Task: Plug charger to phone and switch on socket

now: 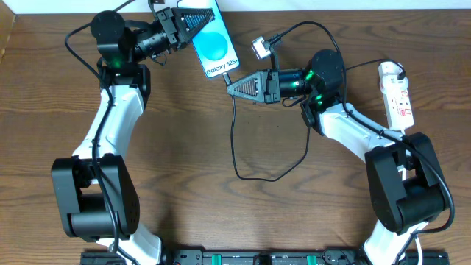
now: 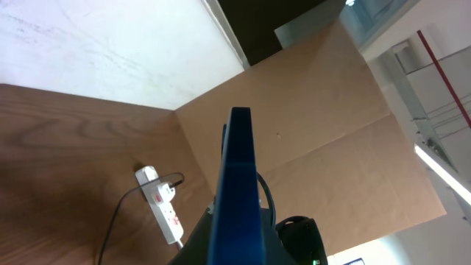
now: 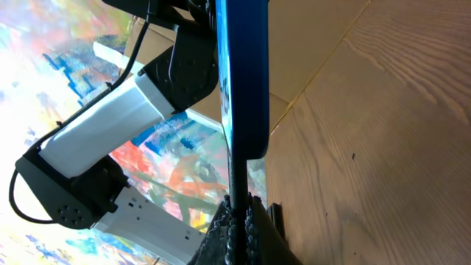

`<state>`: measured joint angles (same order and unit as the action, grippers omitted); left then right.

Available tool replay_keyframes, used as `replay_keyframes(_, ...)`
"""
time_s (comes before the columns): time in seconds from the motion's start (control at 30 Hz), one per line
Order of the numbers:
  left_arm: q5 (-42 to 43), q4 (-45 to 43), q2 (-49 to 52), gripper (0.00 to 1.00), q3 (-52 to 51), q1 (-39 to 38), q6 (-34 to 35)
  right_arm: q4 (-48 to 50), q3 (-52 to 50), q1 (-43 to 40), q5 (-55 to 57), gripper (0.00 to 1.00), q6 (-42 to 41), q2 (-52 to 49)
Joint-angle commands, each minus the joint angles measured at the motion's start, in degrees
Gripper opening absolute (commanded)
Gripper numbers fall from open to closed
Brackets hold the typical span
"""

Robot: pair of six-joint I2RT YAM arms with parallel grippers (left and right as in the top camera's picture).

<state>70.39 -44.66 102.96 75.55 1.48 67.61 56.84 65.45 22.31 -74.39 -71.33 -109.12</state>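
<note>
Over the wooden table (image 1: pixel 184 162), my left gripper (image 1: pixel 193 22) pinches the slippery-looking phone (image 1: pixel 215 48); my right gripper (image 1: pixel 229 87) pinches the floppy charger (image 1: pixel 233 132) near it.

The overhead camera looks straight down from high up on the whole desk (image 1: pixel 184 147), both arms (image 1: pixel 110 125) in frame. The left wrist camera sits very near the phone (image 2: pixel 237 191), sighting along its thin edge across to the power strip (image 2: pixel 163 210), also seen from overhead. The right wrist camera looks closely along the cable (image 3: pixel 237 184) at the phone's end, the left arm (image 3: pixel 110 140) behind. All three views share the phone.
</note>
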Motion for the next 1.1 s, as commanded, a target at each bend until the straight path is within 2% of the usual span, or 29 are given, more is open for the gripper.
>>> replay_keyframes(0.0, 5.49, -0.39, -0.2, 0.07, 0.74, -0.55, -1.51, 0.42, 0.28, -0.9, 6.88, 0.01, 0.44, 0.13)
replay_keyframes(0.1, 5.75, -0.39, -0.2, 0.07, 0.72, -0.55, -1.62, 0.37, 0.28, -0.9, 7.82, 0.01, 0.44, 0.13)
replay_keyframes(0.2, 5.75, -0.39, -0.2, 0.08, 0.72, -0.55, -1.62, 0.39, 0.26, -0.9, 8.28, 0.14, 0.44, 0.13)
replay_keyframes(0.23, 5.73, -0.39, -0.2, 0.07, 0.72, -0.55, -1.62, 0.37, 0.26, -0.9, 8.28, 0.22, 0.44, 0.13)
replay_keyframes(0.3, 5.7, -0.39, -0.2, 0.07, 0.72, -0.55, -1.66, 0.39, 0.28, -0.9, 8.17, 0.51, 0.46, 0.13)
replay_keyframes(0.37, 5.7, -0.39, -0.2, 0.08, 0.72, -0.55, -2.95, 0.39, 0.28, -0.9, 8.02, 0.97, 0.46, 0.13)
replay_keyframes(0.6, 6.12, -0.37, -0.2, 0.07, 0.72, -0.52, -4.22, 0.35, 0.26, -2.43, 8.46, 0.99, 0.76, 0.13)
replay_keyframes(0.7, 7.02, -0.37, -0.2, 0.07, 0.72, -0.52, -5.05, -2.45, 0.26, -4.76, 10.25, 0.99, 4.59, 0.13)
replay_keyframes(0.87, 6.99, -0.37, -0.2, 0.07, 0.72, -0.52, -5.03, -20.24, 0.26, -7.74, 16.72, 0.99, 9.01, 0.13)
replay_keyframes(1.0, 6.93, -0.37, -0.2, 0.07, 0.72, -0.52, -5.03, -38.45, 0.26, -9.33, 23.17, 0.99, 15.61, 0.13)
replay_keyframes(1.03, 6.73, -0.37, -0.2, 0.07, 0.74, -0.52, -5.05, -46.56, 0.26, -9.62, 26.51, 0.99, 17.77, 0.13)
replay_keyframes(1.07, 6.49, -0.37, -0.2, 0.07, 0.72, -0.52, -5.05, -50.49, 0.26, -9.62, 28.17, 0.99, 18.82, 0.13)
